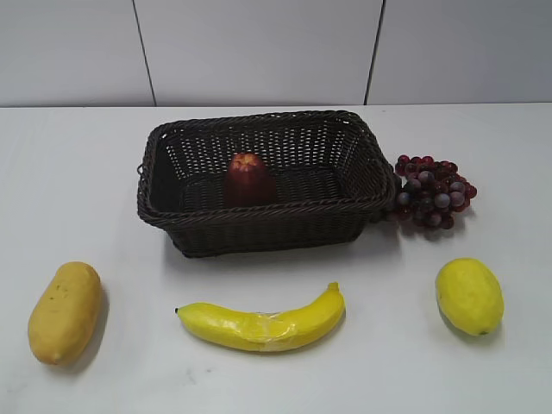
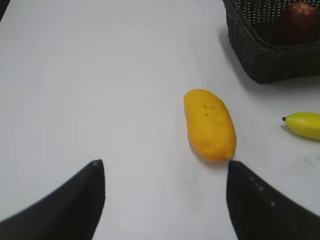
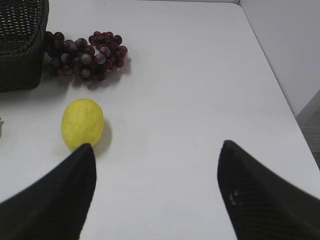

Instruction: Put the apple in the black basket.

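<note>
The dark maroon-red apple stands inside the black basket, left of its middle. It also shows in the left wrist view, behind the basket's wall. A corner of the basket shows in the right wrist view. My left gripper is open and empty over bare table, near the mango. My right gripper is open and empty over bare table, right of the lemon. Neither gripper shows in the exterior view.
An orange mango lies at the front left. A yellow banana lies in front of the basket. A lemon sits at the front right. Dark grapes lie by the basket's right end. The table's right edge is near.
</note>
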{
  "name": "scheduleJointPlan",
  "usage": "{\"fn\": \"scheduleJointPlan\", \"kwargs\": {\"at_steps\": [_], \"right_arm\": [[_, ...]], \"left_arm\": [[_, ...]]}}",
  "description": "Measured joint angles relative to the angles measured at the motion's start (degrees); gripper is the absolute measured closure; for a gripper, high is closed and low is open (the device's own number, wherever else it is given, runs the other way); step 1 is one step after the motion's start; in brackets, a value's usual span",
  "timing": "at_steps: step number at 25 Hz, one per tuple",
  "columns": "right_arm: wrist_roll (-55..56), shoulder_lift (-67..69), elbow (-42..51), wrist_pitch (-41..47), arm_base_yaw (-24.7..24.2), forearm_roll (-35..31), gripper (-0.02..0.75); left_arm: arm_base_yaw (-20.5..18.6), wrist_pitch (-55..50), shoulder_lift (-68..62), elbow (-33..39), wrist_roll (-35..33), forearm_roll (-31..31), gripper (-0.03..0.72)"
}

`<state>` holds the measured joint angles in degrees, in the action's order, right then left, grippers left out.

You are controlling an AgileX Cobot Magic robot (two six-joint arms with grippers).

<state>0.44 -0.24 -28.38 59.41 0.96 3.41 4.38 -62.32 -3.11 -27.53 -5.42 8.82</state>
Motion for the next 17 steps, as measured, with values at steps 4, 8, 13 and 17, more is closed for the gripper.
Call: {"fn": "scheduleJointPlan", "kwargs": {"at_steps": [4, 8, 13, 17], "right_arm": [[0.0, 0.0, 0.0, 0.0, 0.0, 0.0, 0.167], [0.0, 0.0, 0.0, 0.0, 0.0, 0.0, 0.167], [0.0, 0.0, 0.0, 0.0, 0.0, 0.0, 0.167], [0.0, 0.0, 0.0, 0.0, 0.0, 0.0, 0.167]], "left_arm": [[0.0, 0.1, 0.0, 0.1, 0.1, -0.1, 0.129], [0.0, 0.1, 0.6, 0.1, 0.1, -0.1, 0.129], [0.0, 0.1, 3.3, 0.2, 0.1, -0.1, 0.129], [0.0, 0.1, 3.4, 0.2, 0.1, -0.1, 0.144]]}}
